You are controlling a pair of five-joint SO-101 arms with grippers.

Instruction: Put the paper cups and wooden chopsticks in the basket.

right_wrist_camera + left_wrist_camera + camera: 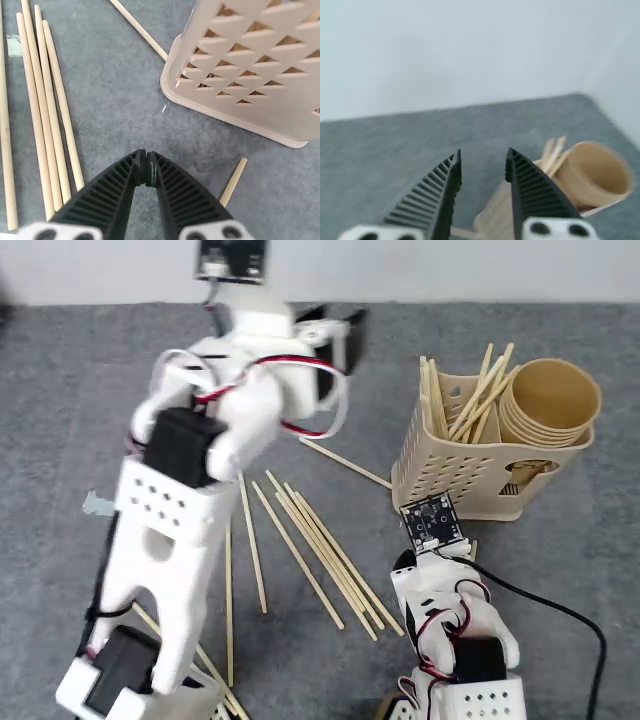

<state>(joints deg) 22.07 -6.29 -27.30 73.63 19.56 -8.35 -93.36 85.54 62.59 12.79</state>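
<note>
The beige lattice basket (455, 475) stands at the right of the table. It holds a stack of paper cups (550, 400) and several upright wooden chopsticks (470, 395). More chopsticks (320, 545) lie loose on the grey mat. My left gripper (482, 162) is raised and open with nothing between its fingers; the basket and cups (592, 172) show below it. In the high view it (335, 328) hangs at the back, left of the basket. My right gripper (146, 161) is shut and empty, low over the mat near the basket (250, 75), beside a bundle of chopsticks (45, 115).
A single chopstick (137, 27) lies slanted by the basket's corner, and another's end (232, 182) shows close to my right gripper. More chopsticks (230, 600) lie partly under the left arm. A black cable (560, 615) runs off the right arm.
</note>
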